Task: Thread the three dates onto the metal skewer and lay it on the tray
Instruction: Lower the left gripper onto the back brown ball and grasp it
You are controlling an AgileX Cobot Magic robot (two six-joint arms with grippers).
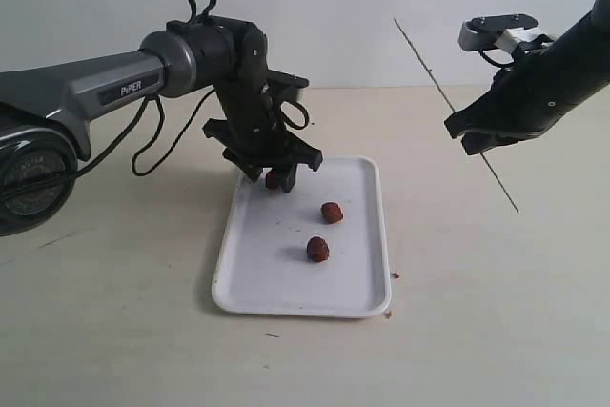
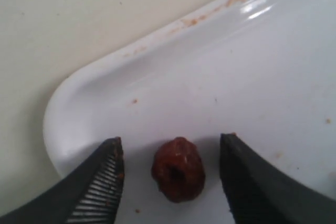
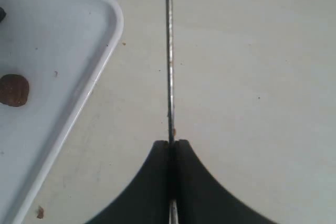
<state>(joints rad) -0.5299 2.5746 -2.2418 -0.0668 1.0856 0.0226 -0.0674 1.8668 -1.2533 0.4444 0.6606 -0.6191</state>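
Three dark reddish-brown dates lie on the white tray (image 1: 362, 264): one date (image 1: 273, 179) near its far left corner, a second date (image 1: 331, 213) mid-tray, a third date (image 1: 317, 250) nearer the front. My left gripper (image 1: 274, 175) is open and straddles the far date (image 2: 178, 169); both fingers (image 2: 100, 182) stand apart from it over the tray (image 2: 173, 72). My right gripper (image 1: 481, 140) is shut on the thin metal skewer (image 1: 429, 71), held in the air to the right of the tray. In the right wrist view the skewer (image 3: 169, 51) runs straight out from the gripper (image 3: 170, 142), beside the tray's rim (image 3: 107, 51), where one date (image 3: 13, 89) shows.
The tray rests on a pale tabletop (image 1: 114, 331). A few small reddish crumbs (image 1: 388, 313) lie by the tray's front right corner. A black cable (image 1: 152, 145) loops below the left arm.
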